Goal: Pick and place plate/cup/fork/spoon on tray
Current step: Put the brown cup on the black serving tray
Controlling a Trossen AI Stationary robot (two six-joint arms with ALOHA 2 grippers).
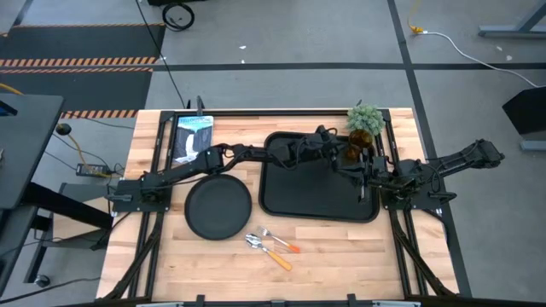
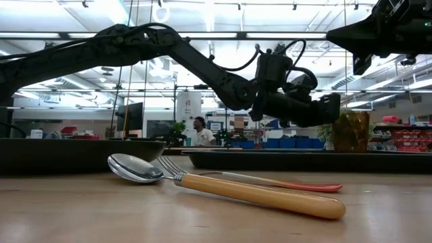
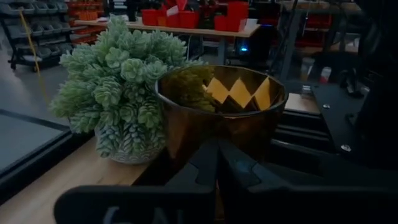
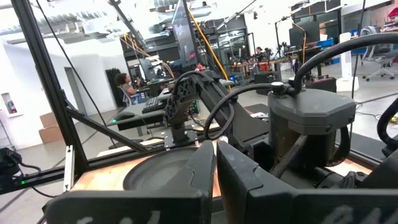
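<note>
The amber cup [image 1: 351,153] stands upright at the far right corner of the black tray [image 1: 290,200], next to the plant; it also shows in the left wrist view [image 3: 221,106] and the low view [image 2: 351,131]. My left gripper [image 1: 339,158] reaches across the tray, shut, its tips [image 3: 217,152] right at the cup's side. My right gripper [image 1: 368,175] is shut and empty over the tray's right edge. The round black plate [image 1: 218,207] lies on the table left of the tray. The spoon [image 1: 269,253] and fork [image 1: 281,240] lie on the wood near the front edge. My left gripper points level at the cup's wall [image 3: 211,134] with shut fingers. I cannot tell whether the tips touch it. The cup stands upright on its base.
A fuzzy green plant [image 1: 365,119] stands on the wood just beyond the cup. A blue-and-white booklet [image 1: 194,136] lies at the far left. Black frame rails run along the table's edges. People show in the room behind.
</note>
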